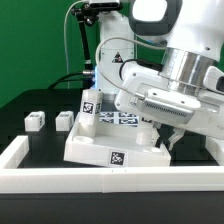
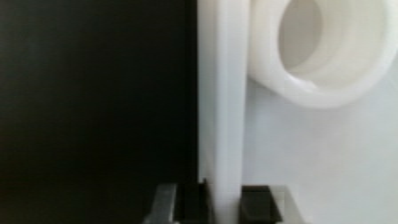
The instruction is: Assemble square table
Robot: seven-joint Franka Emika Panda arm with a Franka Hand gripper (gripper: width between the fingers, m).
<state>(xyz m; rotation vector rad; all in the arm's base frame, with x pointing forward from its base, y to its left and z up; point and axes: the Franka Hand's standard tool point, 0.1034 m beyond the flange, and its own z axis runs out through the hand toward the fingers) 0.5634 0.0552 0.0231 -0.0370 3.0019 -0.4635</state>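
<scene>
Because the square tabletop point(image 1: 100, 143) is a moulded white plastic panel with a raised rim, I judge it stiff, rather light and a little slippery; it should not bend under a pinch, but it can slide on the black table point(image 1: 28, 138) when it is pushed. It lies near the middle of this table, just behind the long white rail point(image 1: 50, 170). The thin rim point(image 2: 217, 100) seems the natural place to take hold, and there the gripper point(image 2: 214, 200) is; in the wrist view its dark fingertips point(image 2: 171, 202) are closed on this upright white wall, one on each side; a round socket point(image 2: 329, 50) shows just beside it.

A leg block point(image 1: 88, 104) stands upright at the tabletop's far corner; whether it is fixed I cannot tell. A second leg block point(image 1: 35, 120) and a third leg block point(image 1: 65, 120) lie apart on the exterior view's left; the marker board point(image 1: 122, 117) lies behind the tabletop.
</scene>
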